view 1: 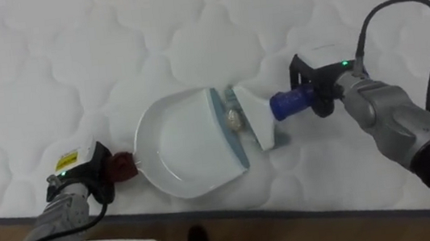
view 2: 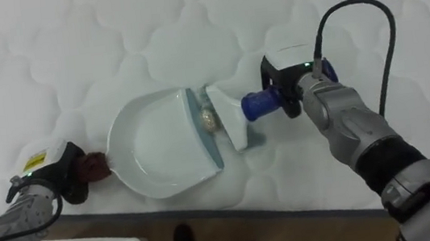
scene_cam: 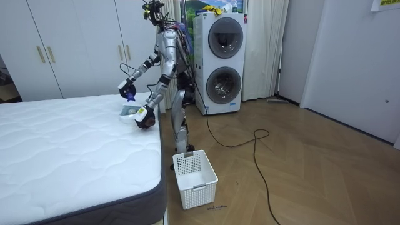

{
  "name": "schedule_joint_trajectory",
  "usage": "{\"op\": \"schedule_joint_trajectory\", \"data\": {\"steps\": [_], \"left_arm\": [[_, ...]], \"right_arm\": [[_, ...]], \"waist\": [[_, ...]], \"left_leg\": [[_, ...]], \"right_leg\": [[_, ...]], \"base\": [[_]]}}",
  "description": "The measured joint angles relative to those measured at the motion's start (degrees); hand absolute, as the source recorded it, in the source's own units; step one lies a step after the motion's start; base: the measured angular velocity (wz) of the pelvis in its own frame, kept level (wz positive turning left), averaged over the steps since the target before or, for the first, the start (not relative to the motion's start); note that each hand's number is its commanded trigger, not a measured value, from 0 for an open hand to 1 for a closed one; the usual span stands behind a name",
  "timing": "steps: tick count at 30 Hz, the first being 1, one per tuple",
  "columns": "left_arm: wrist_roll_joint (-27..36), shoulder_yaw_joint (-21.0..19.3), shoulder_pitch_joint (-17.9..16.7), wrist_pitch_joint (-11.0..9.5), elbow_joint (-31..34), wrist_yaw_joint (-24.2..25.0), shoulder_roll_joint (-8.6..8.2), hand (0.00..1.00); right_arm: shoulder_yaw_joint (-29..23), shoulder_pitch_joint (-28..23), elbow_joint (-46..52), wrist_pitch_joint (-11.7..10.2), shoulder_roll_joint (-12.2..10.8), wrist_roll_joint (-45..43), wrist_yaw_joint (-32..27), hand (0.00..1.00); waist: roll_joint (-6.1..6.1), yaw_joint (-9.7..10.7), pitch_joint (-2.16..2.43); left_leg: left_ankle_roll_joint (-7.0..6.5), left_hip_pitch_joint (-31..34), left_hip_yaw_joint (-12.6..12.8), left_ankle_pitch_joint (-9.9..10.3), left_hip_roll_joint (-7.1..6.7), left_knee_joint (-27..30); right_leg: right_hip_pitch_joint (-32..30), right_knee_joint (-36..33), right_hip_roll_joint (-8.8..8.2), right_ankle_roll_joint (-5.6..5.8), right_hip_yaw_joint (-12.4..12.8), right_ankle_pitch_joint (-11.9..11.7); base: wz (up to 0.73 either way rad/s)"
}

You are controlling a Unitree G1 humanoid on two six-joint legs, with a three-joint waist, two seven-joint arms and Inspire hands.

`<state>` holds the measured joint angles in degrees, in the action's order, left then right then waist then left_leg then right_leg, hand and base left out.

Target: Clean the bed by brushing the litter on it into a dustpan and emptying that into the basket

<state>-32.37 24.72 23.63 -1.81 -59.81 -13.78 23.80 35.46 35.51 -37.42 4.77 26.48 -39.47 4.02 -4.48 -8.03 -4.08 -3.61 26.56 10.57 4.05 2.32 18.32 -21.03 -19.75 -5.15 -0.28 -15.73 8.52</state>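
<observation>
I have the dustpan lying flat on the bed at the centre of the frame. Its open lip is turned toward the frame's right so that anything pushed leftward slides in. My left robot hand, at the lower left, is wrapped round the pan's red handle, which I judge pins the pan against the sweep. My right robot hand, right of centre, is clenched on the blue handle of the brush, whose white head sits just beside the lip.

A small pale crumpled scrap rests at the lip, between it and the brush head; to my eye it is about to go in. The pan's bowl otherwise looks bare. A white basket stands on the floor near the bed's edge, lower centre of the room view, and I can make out nothing in it. It is probably where the pan gets tipped.
</observation>
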Motion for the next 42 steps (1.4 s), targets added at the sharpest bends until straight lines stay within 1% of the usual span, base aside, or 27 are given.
{"op": "schedule_joint_trajectory", "data": {"steps": [5,6,8,10,12,16,18,19,24,27,34,38,41,42], "left_arm": [[-1.2,0.0,-0.9,-0.3,-0.1,-1.5,0.00,1.00],[-1.1,0.0,-0.9,-0.5,-0.4,-1.6,-0.01,1.00],[-1.1,0.0,-0.9,-0.7,-0.9,-1.8,-0.09,1.00],[-1.0,-0.1,-1.0,-0.8,-1.3,-2.1,-0.15,1.00],[-1.0,-0.3,-0.9,-1.0,-2.1,-2.3,-0.25,1.00],[-1.0,-0.4,-0.9,-1.0,-2.2,-2.3,-0.31,1.00],[-1.0,-0.3,-1.0,-1.0,-2.5,-2.3,-0.32,1.00],[-1.0,-0.3,-1.0,-1.0,-2.6,-2.3,-0.32,1.00],[-1.0,-0.3,-1.0,-1.0,-3.0,-2.3,-0.51,1.00],[-1.0,-0.3,-1.1,-0.9,-3.2,-2.3,-0.60,1.00],[-0.9,-0.3,-1.2,-0.9,-3.3,-2.3,-0.63,1.00],[-0.9,-0.3,-1.2,-1.0,-3.3,-2.4,-0.62,1.00],[-0.9,-0.3,-1.2,-1.1,-3.4,-2.4,-0.62,1.00],[-1.0,-0.3,-1.2,-1.2,-3.4,-2.4,-0.62,1.00]], "right_arm": [[0.7,-0.3,-0.1,-0.7,0.0,3.4,1.2,1.00],[0.9,-0.3,-0.1,-1.1,0.0,4.9,1.6,1.00],[0.8,-0.6,-0.1,-1.3,0.0,7.2,2.2,1.00],[0.9,-0.8,-0.1,-1.3,-0.2,8.7,2.9,1.00],[0.8,-0.8,-0.1,-1.3,-0.9,10.3,3.4,1.00],[0.8,-0.8,0.0,-2.0,-1.8,10.8,4.5,1.00],[0.8,-0.8,0.0,-2.9,-2.0,11.8,5.1,1.00],[0.8,-0.8,0.0,-3.0,-2.1,12.3,5.2,1.00],[0.8,-0.8,0.0,-4.7,-2.1,12.7,5.5,1.00],[0.8,-0.8,0.0,-5.1,-2.1,13.3,5.5,1.00],[0.8,-0.9,-0.1,-7.1,-2.1,15.6,5.8,1.00],[0.8,-0.9,-2.2,-8.5,-2.1,15.6,4.5,1.00],[0.8,-0.9,-4.2,-8.5,-2.0,15.7,3.9,1.00],[0.8,-0.9,-4.8,-8.5,-1.9,15.7,3.6,1.00]], "waist": [[0.38,-0.1,0.22],[0.39,0.0,0.22],[0.39,0.1,0.23],[0.39,0.1,0.23],[0.39,0.3,0.23],[0.44,0.4,0.26],[0.44,0.4,0.26],[0.45,0.4,0.26],[0.75,0.4,0.44],[1.00,0.4,0.58],[1.04,0.6,0.59],[1.04,0.7,0.59],[1.04,0.7,0.59],[1.03,0.7,0.59]], "left_leg": [[0.01,-0.2,0.1,0.0,0.00,0.0],[0.01,-0.2,0.2,0.0,0.01,0.0],[0.01,-0.3,0.2,0.0,0.01,0.0],[0.01,-0.3,0.3,0.0,0.00,0.0],[0.00,-0.3,0.3,0.0,0.01,0.1],[0.00,-0.3,0.2,0.0,0.02,0.3],[-0.01,-0.3,0.2,0.0,0.00,0.3],[-0.01,-0.3,0.2,0.0,0.00,0.3],[-0.01,-0.2,0.1,0.0,0.03,0.4],[-0.01,-0.2,0.1,0.0,0.03,0.5],[-0.01,-0.2,0.1,0.0,0.01,0.5],[-0.02,-0.2,0.1,0.0,0.01,0.6],[-0.02,-0.3,0.1,0.0,-0.07,0.6],[-0.02,-0.4,0.1,0.0,-0.15,0.6]], "right_leg": [[0.2,-0.1,0.00,-0.06,0.0,0.0],[0.2,-0.2,-0.02,-0.06,0.1,0.0],[0.2,-0.3,-0.02,-0.07,0.3,0.0],[0.1,-0.4,0.07,-0.07,1.2,0.1],[0.0,-0.4,0.11,-0.07,1.4,0.1],[0.0,-0.5,0.12,-0.08,1.3,0.1],[0.0,-0.5,0.10,-0.08,1.3,0.1],[0.0,-0.5,0.09,-0.08,1.3,0.1],[0.0,-0.5,0.10,-0.09,1.2,0.1],[0.0,-0.6,0.10,-0.09,1.2,0.0],[-0.1,-0.9,0.05,-0.09,1.4,0.1],[-0.1,-1.1,0.01,-0.14,1.3,0.2],[-0.1,-1.3,-0.15,-0.16,1.2,0.3],[-0.1,-1.5,-0.58,-0.16,1.2,0.5]], "base": [[0.00],[0.00],[0.00],[-0.02],[-0.02],[0.00],[0.00],[0.00],[0.00],[0.00],[0.00],[0.00],[0.00],[0.00]]}}
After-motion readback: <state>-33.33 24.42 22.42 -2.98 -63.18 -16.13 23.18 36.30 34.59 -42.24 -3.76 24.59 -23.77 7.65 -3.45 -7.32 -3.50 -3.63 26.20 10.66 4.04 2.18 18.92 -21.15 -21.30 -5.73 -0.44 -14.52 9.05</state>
